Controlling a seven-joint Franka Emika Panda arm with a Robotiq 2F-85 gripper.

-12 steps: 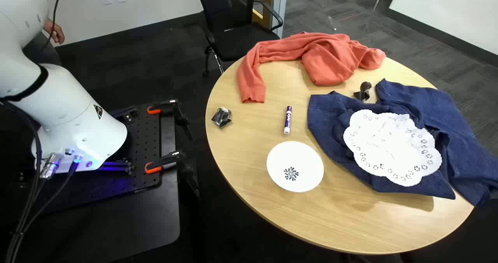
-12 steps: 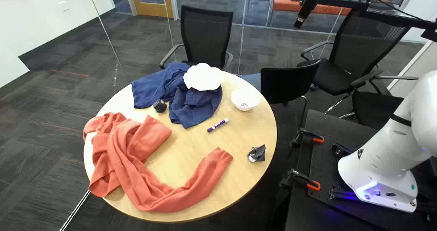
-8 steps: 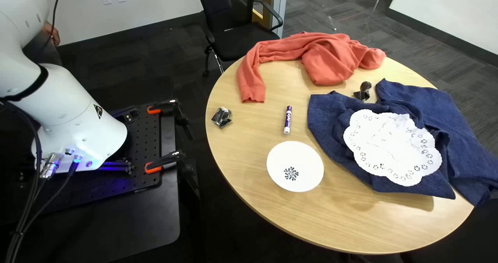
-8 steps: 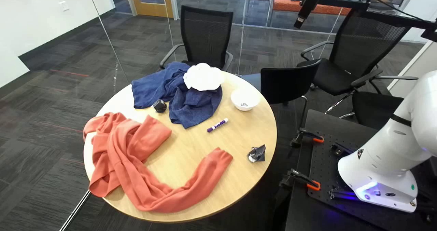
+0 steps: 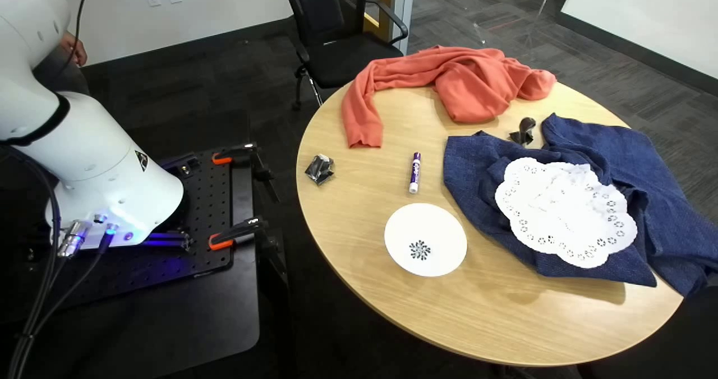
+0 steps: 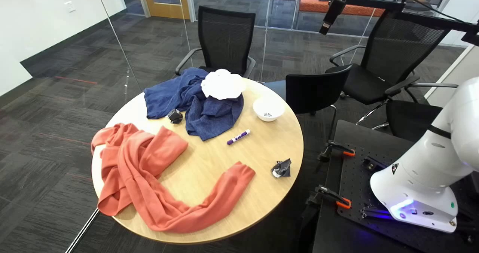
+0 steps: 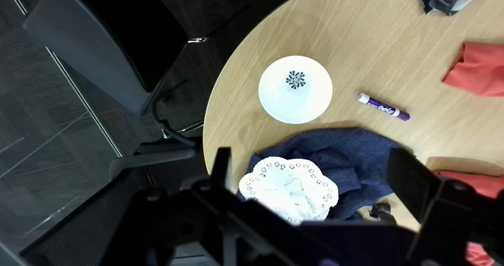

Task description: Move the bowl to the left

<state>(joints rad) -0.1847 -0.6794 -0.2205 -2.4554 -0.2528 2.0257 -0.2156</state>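
The small white bowl with a dark speckled mark inside stands upright on the round wooden table in both exterior views (image 5: 432, 227) (image 6: 268, 107). It also shows in the wrist view (image 7: 295, 100), beyond the fingertips and not between them. My gripper (image 7: 311, 152) is open, with a wide gap and nothing held. In an exterior view, part of the gripper (image 6: 332, 15) hangs high at the top, well above and apart from the table. A dark shape (image 5: 322, 9) at the top of an exterior view, before a chair back, may be a finger; I cannot tell.
A white lace doily (image 5: 566, 213) lies on a navy cloth (image 5: 477, 157) near the bowl. A purple marker (image 5: 415, 172) lies beside the bowl. An orange garment (image 5: 471, 84) and black crumpled pieces (image 5: 320, 169) (image 5: 525, 131) are also on the table (image 5: 359, 211). Chairs stand around it.
In an exterior view my gripper has shifted slightly down and left. A dark shape has appeared before the chair back at the top of an exterior view. The bowl has not moved.
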